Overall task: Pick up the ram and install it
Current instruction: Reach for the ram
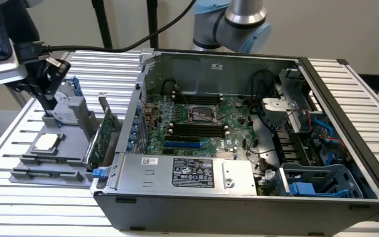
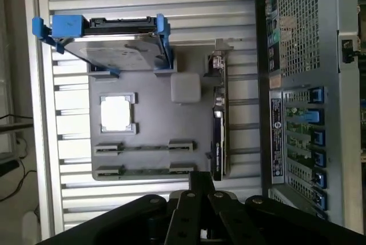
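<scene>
Your fingers (image 2: 186,211) are pressed fully together with nothing between them, so the gripper (image 1: 47,109) (image 2: 200,179) is empty. You see it hanging above the grey tray (image 1: 19,176) (image 2: 154,119), at the exterior view's left, clear of everything on it. The ram is hard to make out. A thin dark strip (image 2: 146,147) runs edge-up between the clips of each of the two rails (image 1: 51,160) at the tray's near end in the exterior view. That strip looks like the ram, but you cannot tell for sure. Beside the rails a square chip (image 1: 47,143) (image 2: 118,113) lies flat in its pocket. Past it a drive (image 1: 64,101) (image 2: 114,51) in a blue caddy stands propped at a tilt. A green card (image 1: 100,136) (image 2: 219,125) stands on edge along the tray's side nearest the case (image 1: 242,207) (image 2: 297,28). The case lies open on the slatted table (image 1: 45,212), just beside the tray. Inside it the board (image 1: 232,111) faces up, with its row of long black slots (image 1: 196,129) well apart from the gripper.
</scene>
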`<state>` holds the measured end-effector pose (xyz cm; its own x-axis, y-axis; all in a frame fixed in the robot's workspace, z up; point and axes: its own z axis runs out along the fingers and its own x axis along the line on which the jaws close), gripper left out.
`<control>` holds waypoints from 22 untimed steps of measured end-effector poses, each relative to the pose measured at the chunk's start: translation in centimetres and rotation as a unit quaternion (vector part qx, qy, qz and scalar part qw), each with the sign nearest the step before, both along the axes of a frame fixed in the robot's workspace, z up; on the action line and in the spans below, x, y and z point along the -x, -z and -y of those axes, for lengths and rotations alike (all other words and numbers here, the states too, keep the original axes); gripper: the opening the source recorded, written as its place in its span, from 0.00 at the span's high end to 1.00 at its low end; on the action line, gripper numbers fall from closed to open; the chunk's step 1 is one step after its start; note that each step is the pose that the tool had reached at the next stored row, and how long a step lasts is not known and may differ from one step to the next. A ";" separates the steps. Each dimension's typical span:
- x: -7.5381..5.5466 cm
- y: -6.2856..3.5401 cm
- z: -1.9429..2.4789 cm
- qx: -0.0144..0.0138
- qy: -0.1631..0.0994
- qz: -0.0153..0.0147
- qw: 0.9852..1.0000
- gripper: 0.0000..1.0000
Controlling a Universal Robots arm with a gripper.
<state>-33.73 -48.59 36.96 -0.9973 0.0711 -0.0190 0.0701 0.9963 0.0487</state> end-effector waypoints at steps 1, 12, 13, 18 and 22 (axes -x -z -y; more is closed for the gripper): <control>0.4 0.15 0.16 0.000 0.000 0.000 1.000 0.89; 5.1 1.89 1.44 0.000 0.000 0.000 1.000 0.89; 5.5 2.05 1.50 0.000 0.000 0.000 1.000 0.89; 6.1 2.40 1.68 0.001 0.000 -0.003 1.000 0.89; 6.2 2.41 1.69 0.002 0.000 -0.005 1.000 0.89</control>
